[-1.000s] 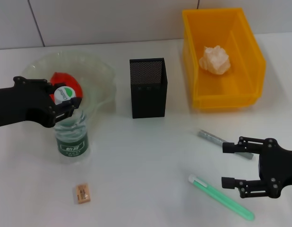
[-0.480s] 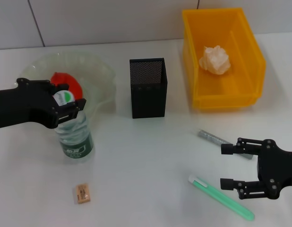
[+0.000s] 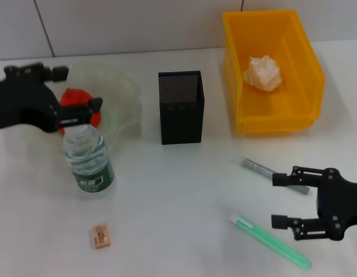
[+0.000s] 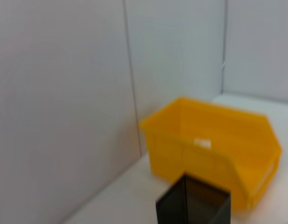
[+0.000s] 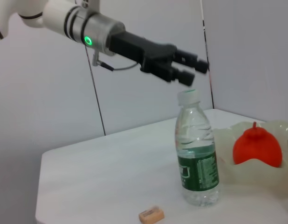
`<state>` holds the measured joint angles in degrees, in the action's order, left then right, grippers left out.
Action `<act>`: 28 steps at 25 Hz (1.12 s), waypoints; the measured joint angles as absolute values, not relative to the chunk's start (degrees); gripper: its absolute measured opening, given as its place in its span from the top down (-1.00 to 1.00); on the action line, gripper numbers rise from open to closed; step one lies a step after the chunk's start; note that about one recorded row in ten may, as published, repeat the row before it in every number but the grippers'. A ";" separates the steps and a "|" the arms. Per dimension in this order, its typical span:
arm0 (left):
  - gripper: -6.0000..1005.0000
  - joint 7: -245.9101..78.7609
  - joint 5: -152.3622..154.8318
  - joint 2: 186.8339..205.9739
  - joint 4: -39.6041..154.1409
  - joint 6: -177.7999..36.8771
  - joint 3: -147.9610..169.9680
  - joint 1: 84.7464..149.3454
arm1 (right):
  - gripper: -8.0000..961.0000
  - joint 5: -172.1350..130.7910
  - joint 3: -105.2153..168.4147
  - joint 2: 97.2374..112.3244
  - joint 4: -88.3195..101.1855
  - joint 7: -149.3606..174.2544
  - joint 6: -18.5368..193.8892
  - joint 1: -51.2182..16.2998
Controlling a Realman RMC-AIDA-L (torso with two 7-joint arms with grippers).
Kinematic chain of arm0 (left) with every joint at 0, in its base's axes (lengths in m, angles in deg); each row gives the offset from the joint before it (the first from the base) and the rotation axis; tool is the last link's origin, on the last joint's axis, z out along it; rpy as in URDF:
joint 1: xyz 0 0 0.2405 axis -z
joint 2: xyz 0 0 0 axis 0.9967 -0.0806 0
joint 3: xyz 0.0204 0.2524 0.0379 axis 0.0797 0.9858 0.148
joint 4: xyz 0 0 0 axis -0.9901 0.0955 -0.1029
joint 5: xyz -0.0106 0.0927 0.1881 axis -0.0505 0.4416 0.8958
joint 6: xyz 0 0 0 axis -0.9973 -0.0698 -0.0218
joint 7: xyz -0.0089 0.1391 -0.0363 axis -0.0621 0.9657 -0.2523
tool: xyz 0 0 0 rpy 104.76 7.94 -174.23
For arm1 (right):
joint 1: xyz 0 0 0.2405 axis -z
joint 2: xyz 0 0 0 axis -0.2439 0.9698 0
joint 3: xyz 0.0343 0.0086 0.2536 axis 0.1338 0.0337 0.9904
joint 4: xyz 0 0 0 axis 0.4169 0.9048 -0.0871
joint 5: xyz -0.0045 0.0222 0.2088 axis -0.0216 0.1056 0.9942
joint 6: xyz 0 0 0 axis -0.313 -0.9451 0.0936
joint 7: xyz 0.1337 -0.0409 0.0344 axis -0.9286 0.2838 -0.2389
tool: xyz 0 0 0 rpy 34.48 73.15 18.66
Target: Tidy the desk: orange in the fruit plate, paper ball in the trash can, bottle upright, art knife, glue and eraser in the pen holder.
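Upright, clear ribbed bottle [image 3: 88,158] stands beside wavy translucent fruit plate [image 3: 123,92].

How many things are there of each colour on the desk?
Orange or yellow: 1, the bin
Red: 1, the orange
Green: 3, the plate, the bottle, the pen-shaped stick
White: 1, the paper ball
Black: 1, the mesh cup
Grey: 1, the stick
Tan: 1, the eraser
Total: 9

Black hands [image 3: 305,202], white forearm [image 5: 65,16], green light [image 5: 88,40].
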<state>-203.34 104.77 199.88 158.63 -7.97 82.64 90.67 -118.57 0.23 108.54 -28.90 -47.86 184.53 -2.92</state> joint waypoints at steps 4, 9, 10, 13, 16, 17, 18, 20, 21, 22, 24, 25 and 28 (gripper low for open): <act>-0.58 -195.72 95.35 199.87 158.73 -4.51 80.41 90.38 | -0.66 -118.23 2.02 108.28 -30.14 -51.65 184.67 -3.41; -0.62 -182.68 85.26 199.99 152.10 1.79 80.63 90.48 | -0.66 -118.19 3.85 108.04 -39.49 -65.40 185.75 -4.16; -0.62 -178.93 84.35 200.08 149.56 3.01 81.68 90.38 | -0.66 -118.19 3.87 107.93 -42.80 -69.74 186.64 -4.34; -0.62 -169.23 82.64 200.24 142.24 3.51 84.78 89.70 | -0.66 -118.35 3.78 107.43 -51.14 -80.22 189.70 -5.42; -0.62 -161.54 80.73 200.27 136.80 3.44 86.05 89.00 | -0.66 -119.92 2.82 106.91 -59.74 -91.68 194.31 -7.03; -0.62 -158.53 80.03 200.22 134.49 3.58 86.37 88.69 | -0.66 -121.04 2.36 106.80 -62.54 -95.64 195.95 -7.89; -0.62 -151.24 78.21 200.11 128.68 4.29 86.89 87.94 | -0.66 -122.32 2.08 106.72 -65.07 -99.23 197.24 -8.83; -0.62 -147.92 77.58 200.07 125.14 4.62 86.89 87.50 | -0.66 -125.48 1.23 106.61 -69.12 -106.16 198.97 -10.86; -0.62 -146.00 77.41 200.08 122.99 4.69 86.78 87.32 | -0.66 -127.10 0.30 106.56 -70.88 -109.07 199.44 -11.79; -0.62 -143.70 77.08 200.10 120.00 4.77 86.48 87.17 | -0.66 -128.66 -0.71 106.54 -72.22 -111.51 199.88 -12.54; -0.62 -139.83 75.77 200.09 114.50 4.98 85.69 87.22 | -0.66 -131.80 -4.82 106.38 -74.63 -115.68 200.17 -14.09; -0.62 -137.63 74.65 200.07 111.78 5.29 85.29 87.39 | -0.66 -133.42 -7.19 106.41 -75.31 -117.47 200.14 -14.89; -0.62 -132.07 72.16 199.93 105.42 6.94 83.55 87.73 | -0.66 -139.06 -13.71 107.64 -76.68 -122.34 199.42 -18.08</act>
